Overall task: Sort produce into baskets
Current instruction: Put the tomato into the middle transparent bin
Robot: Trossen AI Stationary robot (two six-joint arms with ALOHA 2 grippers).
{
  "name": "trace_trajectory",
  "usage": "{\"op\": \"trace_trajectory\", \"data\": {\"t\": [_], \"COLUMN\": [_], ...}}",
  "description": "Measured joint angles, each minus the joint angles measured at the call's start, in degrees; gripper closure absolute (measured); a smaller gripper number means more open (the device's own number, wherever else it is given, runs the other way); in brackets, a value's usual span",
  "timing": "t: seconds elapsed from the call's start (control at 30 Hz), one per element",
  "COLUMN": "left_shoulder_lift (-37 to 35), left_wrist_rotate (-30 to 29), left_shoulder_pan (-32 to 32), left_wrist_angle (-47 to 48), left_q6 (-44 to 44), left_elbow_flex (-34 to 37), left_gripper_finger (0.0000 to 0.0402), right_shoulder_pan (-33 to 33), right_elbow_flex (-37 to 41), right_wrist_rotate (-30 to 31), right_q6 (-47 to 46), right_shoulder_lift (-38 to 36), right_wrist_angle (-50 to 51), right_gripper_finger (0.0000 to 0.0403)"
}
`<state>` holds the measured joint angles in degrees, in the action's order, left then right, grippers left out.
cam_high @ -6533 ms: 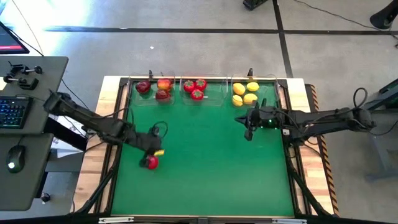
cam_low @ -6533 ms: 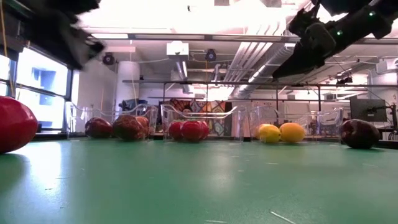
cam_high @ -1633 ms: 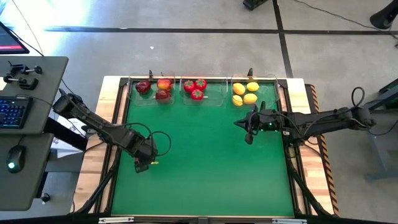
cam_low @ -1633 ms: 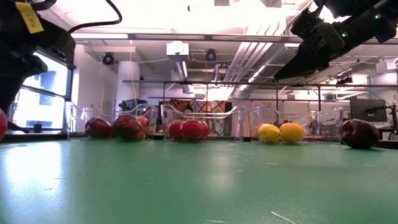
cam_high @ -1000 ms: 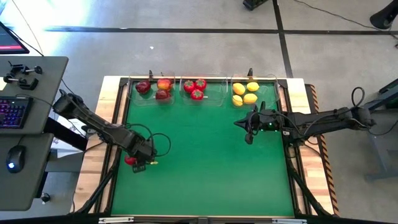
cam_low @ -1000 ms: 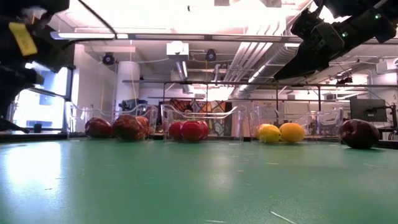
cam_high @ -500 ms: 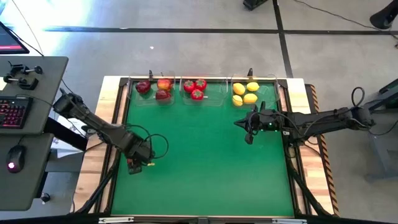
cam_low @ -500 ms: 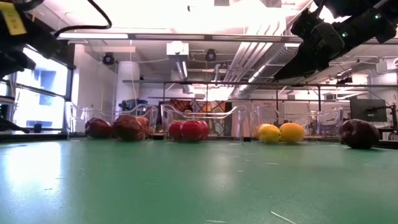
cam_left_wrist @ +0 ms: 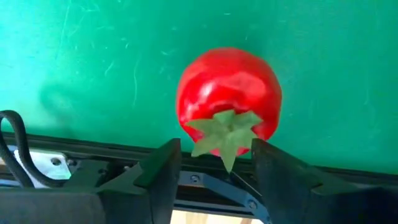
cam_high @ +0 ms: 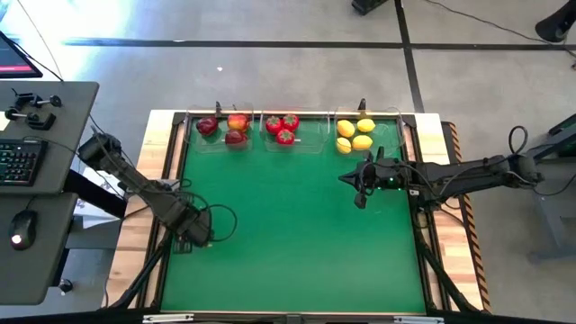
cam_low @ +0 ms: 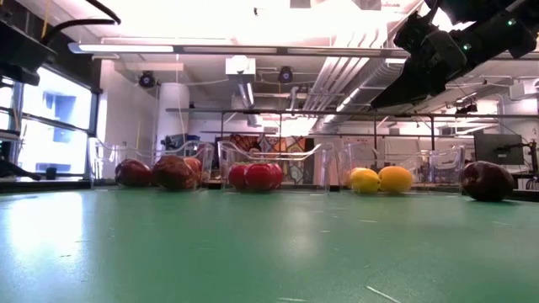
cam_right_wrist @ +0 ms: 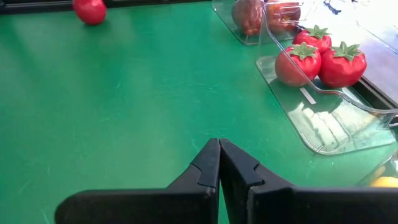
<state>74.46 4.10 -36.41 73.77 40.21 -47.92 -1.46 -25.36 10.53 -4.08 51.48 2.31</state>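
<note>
**sorter_a:** One stray tomato (cam_left_wrist: 229, 99) left on the green mat (cam_high: 306, 225), sitting at the mat's left edge right against the black frame rail (cam_left_wrist: 93, 155). The left gripper (cam_left_wrist: 214, 168) is right over it, at the left edge in the overhead shot. How's it going to handle?

**binbot_fan:** Looks like a hollow plastic toy to me, so light and stiff, not squashy. Glossy skin though, and it's round, so I'd guess it squirts out if the fingers land off-centre. The leafy green top is facing the wrist camera, and I'd stay off that. Pinch across the fat middle of the red body.

**sorter_a:** Are the fingers on it yet?

**binbot_fan:** Not from what I can see. Fingers (cam_left_wrist: 163, 171) are parted, one on each side of the leafy end, with a gap narrower than the fruit. Nothing gripped. With the rail so close, there isn't much room on that side.

**sorter_a:** And the other arm?

**binbot_fan:** Right gripper (cam_right_wrist: 219, 163) is pressed closed on nothing, hanging above the mat near the bin of lemons (cam_high: 354, 136).

**sorter_a:** Where would it go?

**binbot_fan:** Three clear bins along the far edge. The middle bin (cam_high: 310, 144) already holds tomatoes like this one, with apples (cam_high: 223, 128) in the bin to its left. So the middle one, I'd say.
</note>
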Motion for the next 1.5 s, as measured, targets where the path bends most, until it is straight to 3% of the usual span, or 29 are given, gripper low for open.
{"op": "trace_trajectory", "data": {"t": [0.37, 0.67, 1.13, 1.5], "left_shoulder_lift": [0.0, 2.3, 6.3, 6.3], "left_wrist_rotate": [0.0, -5.6, -5.7, -11.7], "left_shoulder_pan": [-3.8, -6.5, -6.5, -5.0], "left_wrist_angle": [-0.4, -1.1, -0.4, 1.0], "left_q6": [-1.7, -7.0, -8.4, -9.7], "left_elbow_flex": [0.0, 0.0, -1.2, -2.6], "left_gripper_finger": [0.0243, 0.0243, 0.0243, 0.0243], "right_shoulder_pan": [0.0, 0.0, 0.0, 0.0], "right_elbow_flex": [0.0, 0.0, 0.0, 0.0], "right_wrist_rotate": [0.0, 0.0, 0.0, 0.0], "right_q6": [0.0, 0.0, 0.0, 0.0], "right_shoulder_lift": [0.0, 0.0, 0.0, 0.0], "right_wrist_angle": [0.0, 0.0, 0.0, 0.0], "right_gripper_finger": [0.0402, 0.0402, 0.0402, 0.0402]}}
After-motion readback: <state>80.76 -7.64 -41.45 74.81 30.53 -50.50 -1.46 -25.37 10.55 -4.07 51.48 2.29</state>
